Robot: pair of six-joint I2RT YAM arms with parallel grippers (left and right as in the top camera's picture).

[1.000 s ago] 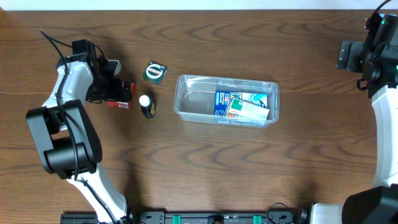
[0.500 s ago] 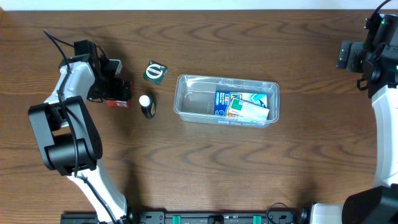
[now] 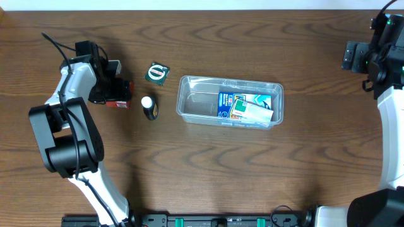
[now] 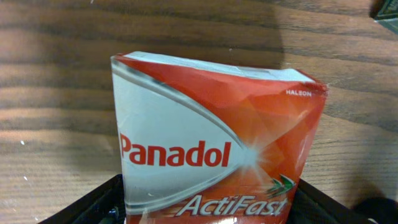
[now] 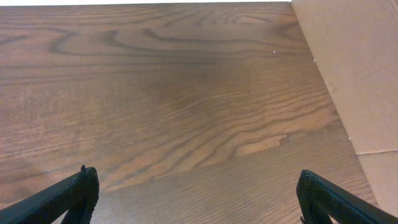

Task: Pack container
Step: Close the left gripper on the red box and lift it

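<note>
We see the clear plastic rectangular tub (image 3: 196, 104) at the middle of the brown wooden table (image 3: 208, 170), with printed cartons (image 3: 243, 106) inside. Our left gripper (image 4: 211, 208) straddles a red-and-white Panadol cardboard box (image 4: 211, 124); whether it pinches, we cannot tell. Our right gripper (image 5: 198, 180) hangs spread wide.

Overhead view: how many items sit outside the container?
3: red Panadol box at the left claw, green packet right of it, white-capped bottle left of the container. The Panadol box is mostly hidden.
</note>
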